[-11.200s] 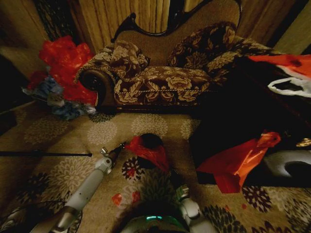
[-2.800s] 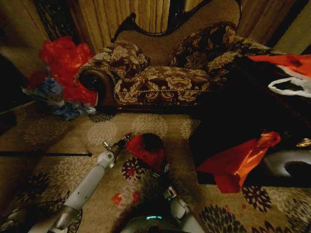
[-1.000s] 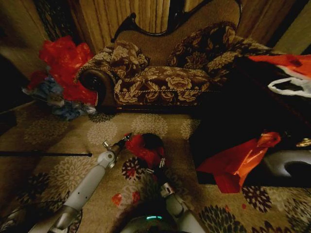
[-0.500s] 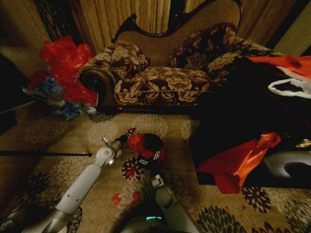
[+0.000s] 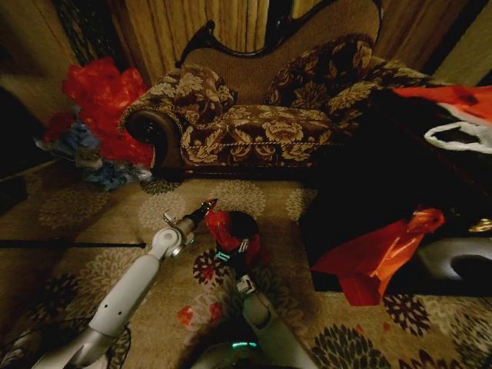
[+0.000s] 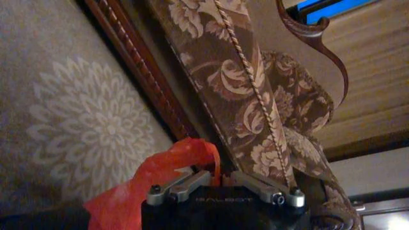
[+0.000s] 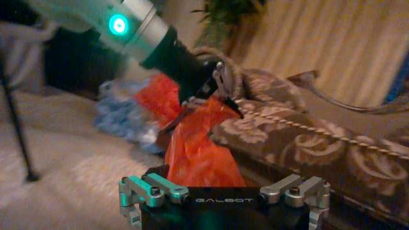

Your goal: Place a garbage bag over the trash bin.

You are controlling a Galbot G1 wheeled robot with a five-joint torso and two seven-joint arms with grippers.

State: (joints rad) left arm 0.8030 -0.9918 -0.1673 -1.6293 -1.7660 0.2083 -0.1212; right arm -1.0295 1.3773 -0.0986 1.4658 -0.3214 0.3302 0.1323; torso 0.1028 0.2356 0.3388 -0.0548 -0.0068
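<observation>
On the flowery carpet before the sofa (image 5: pixel 254 115), the trash bin (image 5: pixel 244 225) stands with the garbage bag (image 5: pixel 221 228) bunched over its rim. Left gripper (image 5: pixel 206 207) pinches one bag edge; right gripper (image 5: pixel 233 252) sits by the bin — fingers spread apart, holding nothing. Next, probably, comes stretching the bag open — gently.
</observation>
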